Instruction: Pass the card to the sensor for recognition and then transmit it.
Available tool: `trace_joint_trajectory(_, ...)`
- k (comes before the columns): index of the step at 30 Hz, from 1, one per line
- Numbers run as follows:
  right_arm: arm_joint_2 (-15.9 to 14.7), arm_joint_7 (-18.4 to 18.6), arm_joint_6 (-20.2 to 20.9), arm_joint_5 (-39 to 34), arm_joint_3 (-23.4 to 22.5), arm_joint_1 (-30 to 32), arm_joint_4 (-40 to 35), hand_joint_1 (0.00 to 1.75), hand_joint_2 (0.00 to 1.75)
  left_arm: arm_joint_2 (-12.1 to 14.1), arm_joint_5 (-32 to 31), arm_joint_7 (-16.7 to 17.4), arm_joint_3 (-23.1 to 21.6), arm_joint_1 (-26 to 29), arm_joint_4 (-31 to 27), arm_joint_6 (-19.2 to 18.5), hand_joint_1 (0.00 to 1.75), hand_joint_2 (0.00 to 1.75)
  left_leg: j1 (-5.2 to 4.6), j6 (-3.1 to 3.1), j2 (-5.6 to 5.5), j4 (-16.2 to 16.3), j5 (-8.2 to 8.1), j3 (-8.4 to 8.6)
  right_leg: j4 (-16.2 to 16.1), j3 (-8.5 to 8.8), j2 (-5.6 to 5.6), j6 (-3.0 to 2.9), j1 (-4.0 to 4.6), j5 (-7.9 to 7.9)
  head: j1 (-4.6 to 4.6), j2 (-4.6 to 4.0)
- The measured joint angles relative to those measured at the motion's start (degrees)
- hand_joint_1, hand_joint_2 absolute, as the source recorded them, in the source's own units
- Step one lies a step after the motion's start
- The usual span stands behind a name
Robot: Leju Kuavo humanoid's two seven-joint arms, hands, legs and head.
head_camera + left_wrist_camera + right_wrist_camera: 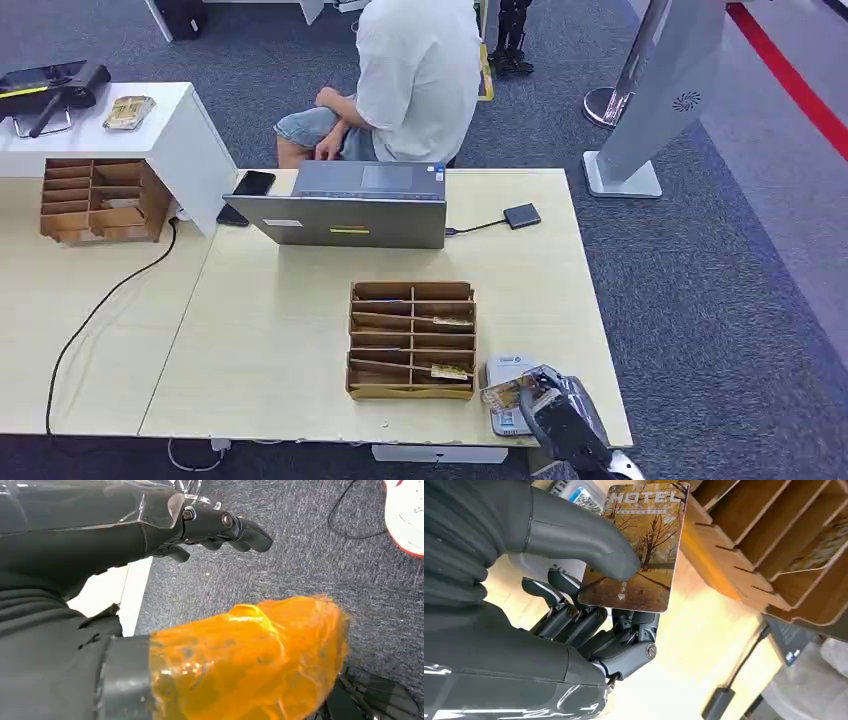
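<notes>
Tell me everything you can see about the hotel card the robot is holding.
The card is a thin glossy rectangle with rounded corners, printed with autumn trees in golden brown and the word HOTEL along one end. The right robot hand pinches it, thumb on its printed face and dark fingers behind. From the head view it sits over the small grey sensor, beside the wooden organizer.

Hidden and cut-off parts at the card desk

The right hand (553,405) covers part of the sensor (503,372); its arm leaves the frame at 5 o'clock. At 12 o'clock, the seated person (415,75) is cropped above the shoulders. Print under "HOTEL" on the card (639,545) is unreadable.
</notes>
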Motion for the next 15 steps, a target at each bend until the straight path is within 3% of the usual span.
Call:
trace_joint_trajectory(3,-0.5,2.3,1.1,0.3,0.0,-0.4,1.5,1.75,1.75,0.1,-0.3,0.0,0.0,0.0,0.0,-0.1,0.00,0.00,0.00,0.00,0.00,0.0,0.00,0.00,0.0,0.00,0.00,0.00,0.00,0.00,0.00,0.00)
trace_joint_trajectory(15,-0.9,3.0,1.6,1.0,0.0,-1.6,3.1,1.75,1.75,0.1,-0.5,0.0,0.0,0.0,0.0,-0.1,0.00,0.00,0.00,0.00,0.00,0.0,0.00,0.00,0.0,0.00,0.00,0.00,0.00,0.00,0.00,0.00)
